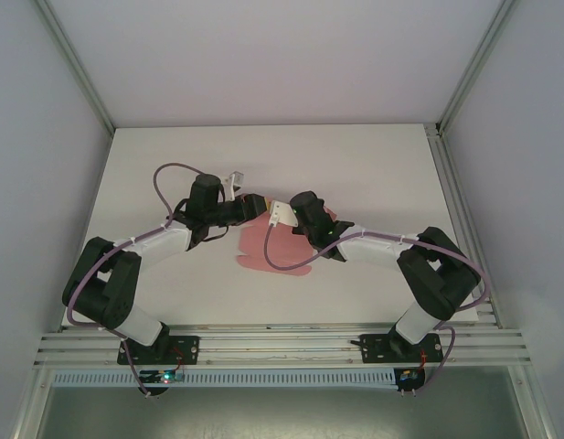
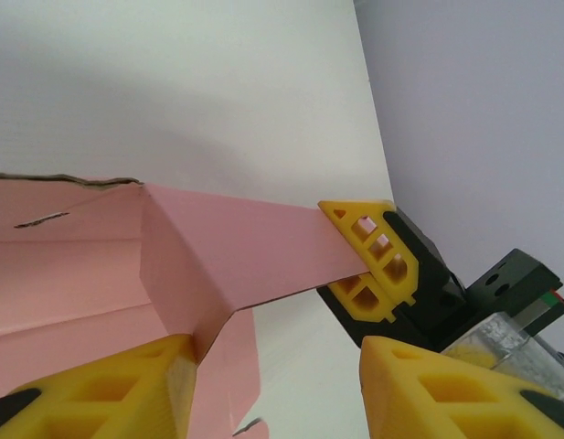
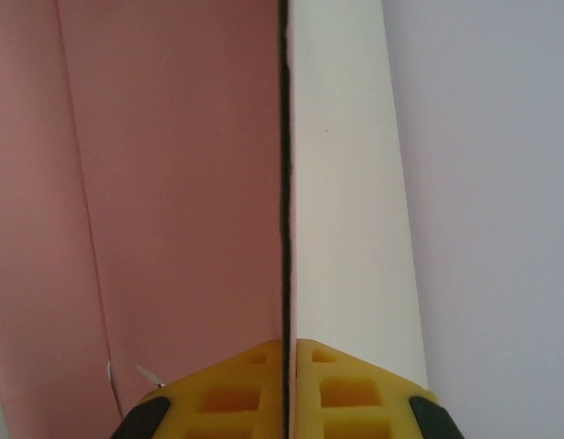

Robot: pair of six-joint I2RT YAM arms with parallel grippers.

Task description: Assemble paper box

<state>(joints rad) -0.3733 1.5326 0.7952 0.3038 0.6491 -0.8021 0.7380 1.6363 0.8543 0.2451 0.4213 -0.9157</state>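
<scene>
The paper box [image 1: 283, 250] is a pink card sheet lying mid-table, partly folded. In the left wrist view one flap [image 2: 254, 242] stands up from the sheet along a crease. My right gripper [image 3: 288, 346] is shut on the thin edge of that flap, and its yellow fingers [image 2: 377, 261] pinch the flap's far end. My left gripper [image 2: 280, 358] is open, with its left finger [image 2: 135, 389] touching the folded corner of the pink card and its right finger [image 2: 446, 389] over bare table. From above, both grippers [image 1: 252, 205] [image 1: 278, 215] meet at the sheet's far edge.
The white table [image 1: 373, 174] is walled by pale panels at the back and on both sides. An aluminium rail [image 1: 282, 346] with both arm bases runs along the near edge. Purple cables loop over each arm.
</scene>
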